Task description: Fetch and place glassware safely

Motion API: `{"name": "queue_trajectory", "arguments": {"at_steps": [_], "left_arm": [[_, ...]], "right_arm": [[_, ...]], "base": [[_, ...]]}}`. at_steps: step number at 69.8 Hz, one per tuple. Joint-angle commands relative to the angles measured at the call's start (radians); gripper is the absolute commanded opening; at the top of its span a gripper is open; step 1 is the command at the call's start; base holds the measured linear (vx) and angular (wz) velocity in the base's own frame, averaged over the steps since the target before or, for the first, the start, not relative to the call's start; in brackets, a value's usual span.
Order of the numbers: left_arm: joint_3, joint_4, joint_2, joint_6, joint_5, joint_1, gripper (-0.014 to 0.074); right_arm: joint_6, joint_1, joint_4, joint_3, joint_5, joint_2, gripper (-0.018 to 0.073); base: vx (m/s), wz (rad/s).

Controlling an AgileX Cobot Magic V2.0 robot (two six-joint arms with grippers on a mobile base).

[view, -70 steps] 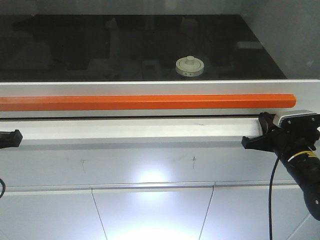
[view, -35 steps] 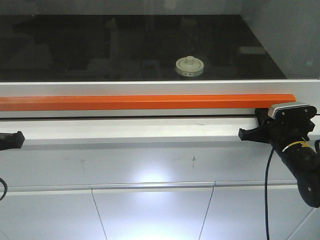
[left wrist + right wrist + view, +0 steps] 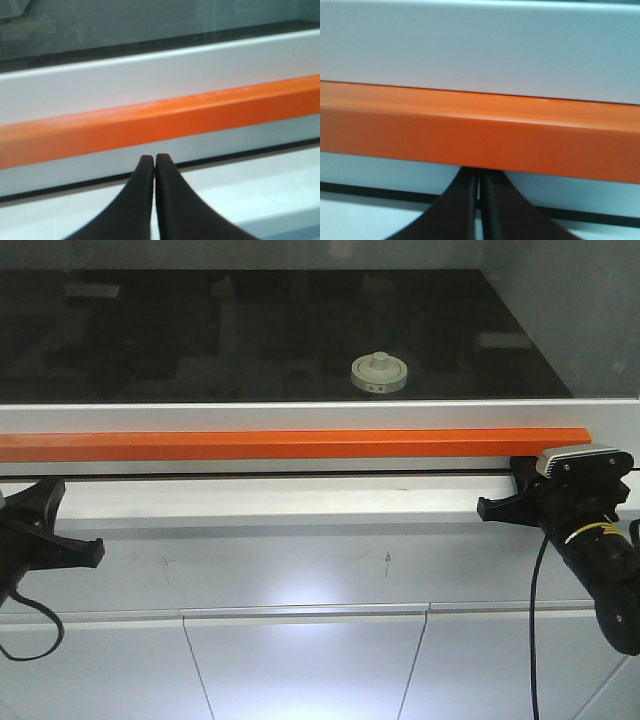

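Bright, even light fills the front view, with a white glare patch on the lower panel point(image 3: 300, 592) and faint reflections in the dark glossy worktop point(image 3: 200, 340). Both wrist views are soft: the orange bar point(image 3: 480, 130) is blurred, and the near black fingers point(image 3: 137, 205) are out of focus.

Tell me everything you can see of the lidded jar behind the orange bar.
The jar shows mostly its round cream-white lid with a central knob and small dark markings on the near rim; the glass body beneath is barely discernible. It stands upright, lid on, near the front edge of the glossy dark surface, alone. Only that surface touches it.
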Motion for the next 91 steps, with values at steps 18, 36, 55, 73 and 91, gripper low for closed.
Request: {"name": "queue_trajectory", "arguments": {"at_steps": [18, 36, 55, 73, 91], "left_arm": [[-0.142, -0.013, 0.184, -0.002, -0.129, -0.004, -0.0007], [-0.224, -0.089, 0.254, -0.002, -0.111, -0.004, -0.0007], [-0.267, -0.087, 0.255, -0.002, -0.137, -0.004, -0.0007], [-0.270, -0.027, 0.247, -0.006, -0.185, -0.004, -0.0007], [-0.270, -0.037, 0.166, -0.006, -0.166, -0.004, -0.0007]], "right_arm": [[-0.009, -0.002, 0.006, -0.050, -0.091, -0.033, -0.0001], [-0.009, -0.002, 0.006, -0.050, -0.091, -0.033, -0.0001], [-0.009, -0.002, 0.006, -0.050, -0.089, -0.033, -0.0001], [-0.009, -0.002, 0.006, -0.050, -0.089, -0.033, -0.0001], [-0.009, -0.002, -0.001, -0.050, -0.097, -0.059, -0.0001]], "base": [[0.00, 0.00], [0.00, 0.00], [0.00, 0.00], [0.00, 0.00], [0.00, 0.00]]}}
